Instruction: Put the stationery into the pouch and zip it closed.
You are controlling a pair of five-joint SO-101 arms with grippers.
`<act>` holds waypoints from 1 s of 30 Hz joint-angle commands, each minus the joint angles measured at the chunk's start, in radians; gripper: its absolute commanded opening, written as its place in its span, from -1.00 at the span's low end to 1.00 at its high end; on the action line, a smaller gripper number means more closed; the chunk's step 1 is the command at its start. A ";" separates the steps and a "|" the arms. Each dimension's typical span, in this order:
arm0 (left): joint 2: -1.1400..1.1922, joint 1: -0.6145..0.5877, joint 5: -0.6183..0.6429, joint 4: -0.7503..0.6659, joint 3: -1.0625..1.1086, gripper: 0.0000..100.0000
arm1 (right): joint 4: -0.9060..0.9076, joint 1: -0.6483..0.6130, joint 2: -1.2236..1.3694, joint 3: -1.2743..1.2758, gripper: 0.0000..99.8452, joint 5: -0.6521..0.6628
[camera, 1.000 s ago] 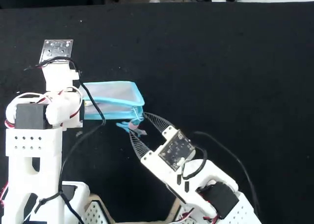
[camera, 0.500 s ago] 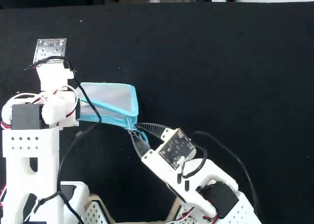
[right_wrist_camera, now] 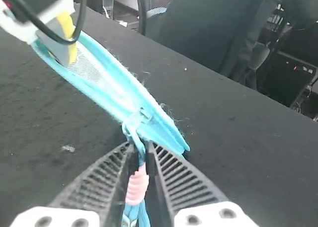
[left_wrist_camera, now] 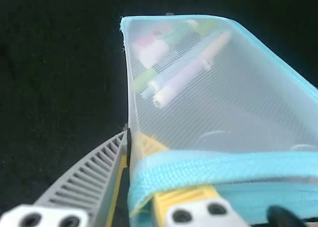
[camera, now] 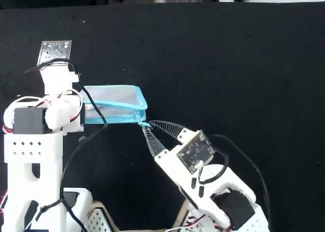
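Pouch (camera: 114, 97): a pale mesh body with light blue trim, located left of centre above the black table (camera: 228, 64). Its long axis runs left to right. It is held up off the table.

Left arm (camera: 33, 140): positioned at the near left, touching the left end of the pouch. The left gripper (left_wrist_camera: 130, 142) is clamped narrow on that end, with the mesh wall and blue trim pinched between its fingers.

Right arm (camera: 203, 176): positioned near centre and angled toward the far left. The right gripper (camera: 147, 127) meets the near right corner of the pouch. Its jaws are nearly together and pinch the zip pull (right_wrist_camera: 136, 185), a light blue cord with a pink bead. The cord leads to the slider at the right end of the zip line.

Stationery (left_wrist_camera: 189, 70): several pens and a small pale block, visible through the mesh inside the pouch.
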 commanded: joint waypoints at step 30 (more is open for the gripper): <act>-0.008 -0.001 -0.006 0.000 -0.007 -0.94 | -0.100 -0.077 -0.021 0.065 -0.79 -0.011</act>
